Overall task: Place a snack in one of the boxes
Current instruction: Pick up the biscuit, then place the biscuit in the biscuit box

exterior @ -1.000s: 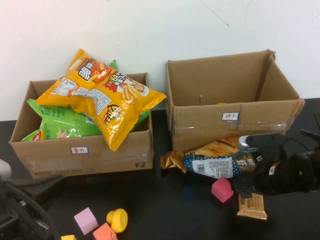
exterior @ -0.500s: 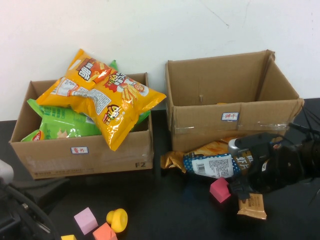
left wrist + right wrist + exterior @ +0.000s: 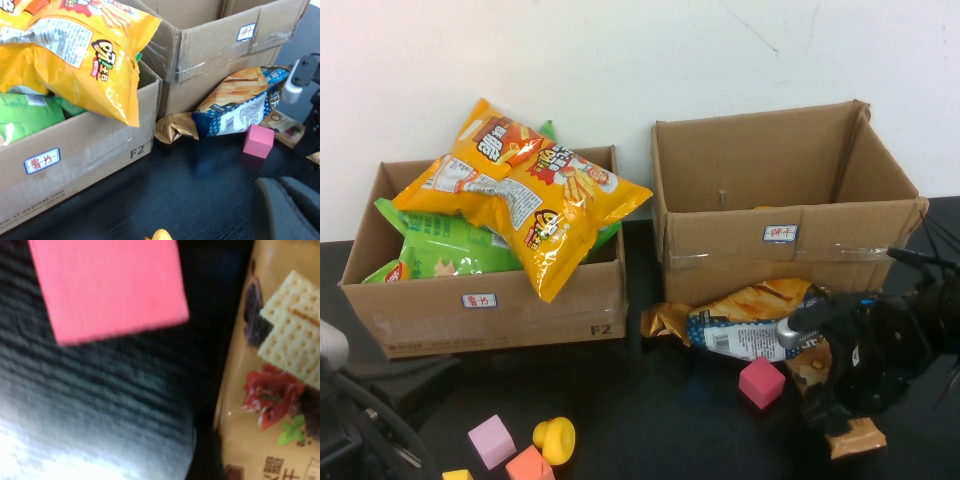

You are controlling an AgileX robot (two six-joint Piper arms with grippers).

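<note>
- You have two cardboard boxes: the lower box [image 3: 485, 310] and the taller box [image 3: 785, 215], both beyond the right gripper [image 3: 835, 405].
- You can count at least four snack bags [image 3: 535, 200] piled in the lower box.
- One chip bag [image 3: 750, 320] lies just beside the right gripper.
- One cracker packet [image 3: 855, 437] sits right at that gripper.
- You see four foam blocks: a pink cube [image 3: 761, 382] near the right gripper, and a lilac [image 3: 491, 441], orange [image 3: 528, 465] and yellow [image 3: 457, 474] one toward the left gripper [image 3: 345, 440].
- One yellow knob-shaped toy [image 3: 554, 438].

Black right arm [image 3: 880, 350] with silver cap and thin cables, black left arm [image 3: 365, 415]
</note>
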